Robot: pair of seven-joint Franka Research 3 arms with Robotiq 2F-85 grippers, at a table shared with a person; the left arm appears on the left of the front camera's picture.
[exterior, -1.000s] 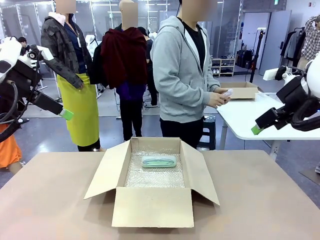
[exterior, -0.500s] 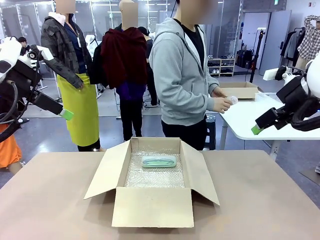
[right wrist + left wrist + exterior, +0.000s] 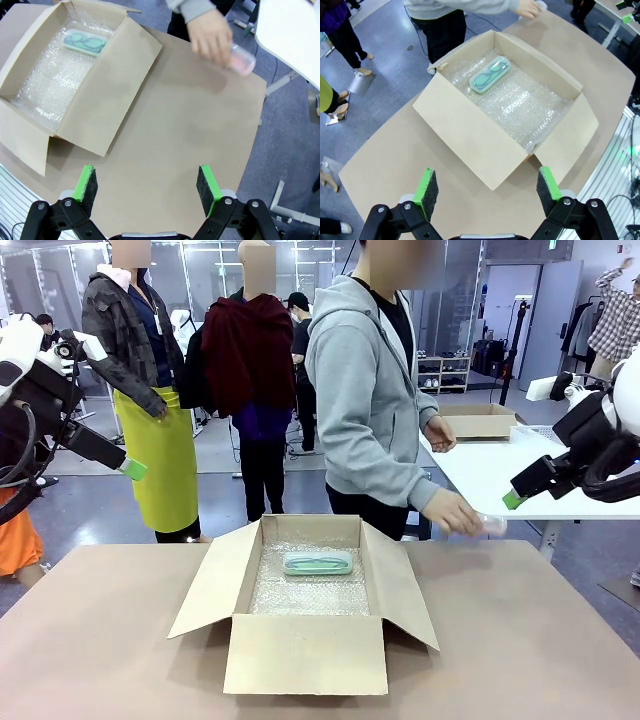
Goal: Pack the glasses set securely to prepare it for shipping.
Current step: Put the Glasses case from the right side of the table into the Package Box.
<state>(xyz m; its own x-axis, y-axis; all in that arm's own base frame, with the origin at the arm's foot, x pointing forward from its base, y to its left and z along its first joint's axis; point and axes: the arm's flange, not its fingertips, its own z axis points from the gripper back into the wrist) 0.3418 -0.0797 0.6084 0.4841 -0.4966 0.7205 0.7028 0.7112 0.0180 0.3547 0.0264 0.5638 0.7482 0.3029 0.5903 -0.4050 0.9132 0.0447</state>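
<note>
My left jaws and my right jaws both gape wide, empty, high above the tan surface (image 3: 520,640). Pale mint green oblong glasses case (image 3: 317,562) lies on bubble wrap (image 3: 300,597) at the far end of the open brown cardboard box (image 3: 305,655). Person's hand (image 3: 453,510) holds the pale pink translucent glasses case (image 3: 490,526) right of the box.

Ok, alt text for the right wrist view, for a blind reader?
A person's hand holds the pink case over the table. Upper left, the mint case lies in an open cardboard box on bubble wrap; the right gripper is open below.
</note>
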